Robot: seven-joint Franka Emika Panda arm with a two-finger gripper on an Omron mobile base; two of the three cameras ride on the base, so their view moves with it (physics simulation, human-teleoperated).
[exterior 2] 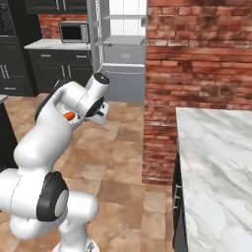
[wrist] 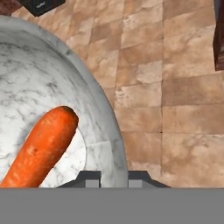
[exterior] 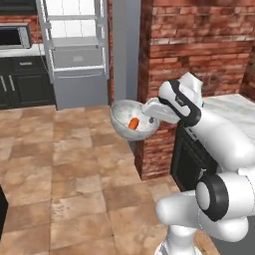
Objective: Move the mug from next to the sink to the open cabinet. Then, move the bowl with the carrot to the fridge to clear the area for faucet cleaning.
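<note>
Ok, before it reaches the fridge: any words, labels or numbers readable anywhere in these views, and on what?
No text can be read.
Dark box at the top of the hand view: faint pale marks, too blurred to read.
Microwave: no legible label.
Fridge, bowl, carrot: no markings.

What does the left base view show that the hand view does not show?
Left base view alone: the tall grey fridge standing open and the red brick wall. Hand view alone: the hand with its fingertips clamped on the bowl's rim. Both: the grey-white marbled bowl with the short orange carrot inside it, above the brown tiled floor.
</note>
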